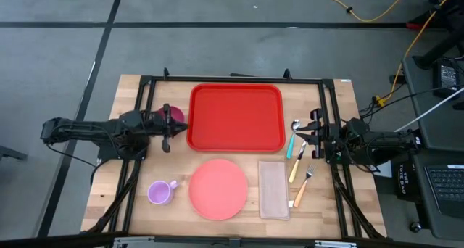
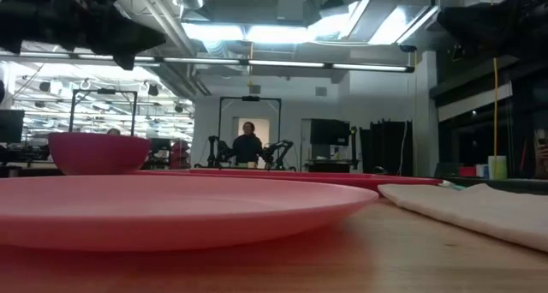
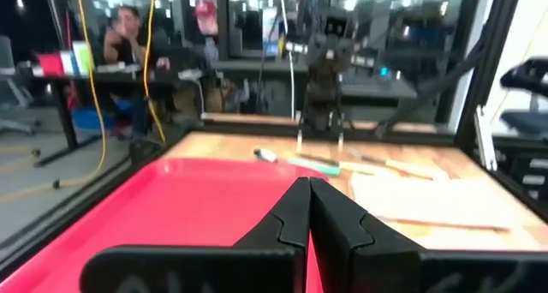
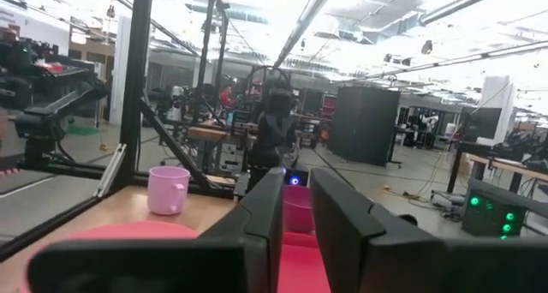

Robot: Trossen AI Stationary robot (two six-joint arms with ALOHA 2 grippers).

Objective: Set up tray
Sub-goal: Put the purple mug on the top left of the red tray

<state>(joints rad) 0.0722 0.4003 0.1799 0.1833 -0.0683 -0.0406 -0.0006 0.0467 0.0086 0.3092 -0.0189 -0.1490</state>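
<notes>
Nothing yet sits on the large bright red rectangular plastic tray (image 1: 235, 117); beside it, left tool (image 1: 166, 137) is pinched closed, right tool (image 1: 311, 129) narrowly parted, both empty.

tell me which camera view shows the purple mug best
The high view: the small lilac plastic mug shows whole from above, handle toward the round salmon-pink plate. The right wrist view shows the mug side-on and from nearer. The low and left wrist views do not show it.

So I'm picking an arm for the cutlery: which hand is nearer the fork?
Right. The right hand hovers well above the cutlery beside the fork; the left hand is across the tray.
</notes>
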